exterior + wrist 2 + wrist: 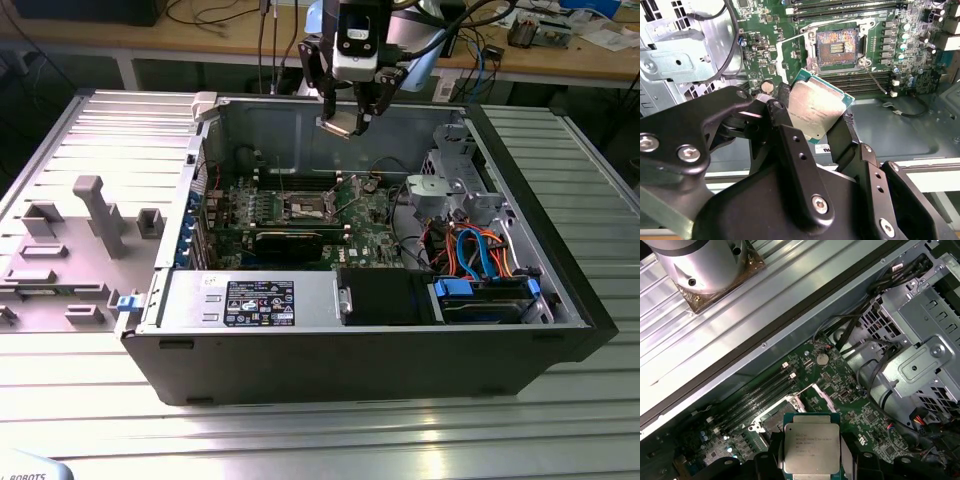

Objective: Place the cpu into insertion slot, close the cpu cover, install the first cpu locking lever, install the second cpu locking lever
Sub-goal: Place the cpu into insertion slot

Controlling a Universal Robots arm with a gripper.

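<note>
Pincer (pixel 345 118) is gripping the cpu (pixel 815 112) by two opposite edges, with the fingers (pixel 842 135) clamping its green rim and the metal lid showing. The cpu is hanging tilted, well above the insertion slot (pixel 836 46), touching nothing there. The slot is lying open with its dark centre exposed. Judging: the chip is handling light, stiff and flat, slick on the lid and fragile on the underside, so the edge hold is looking right.

dull silver cpu (pixel 815 112), green-edged
</note>
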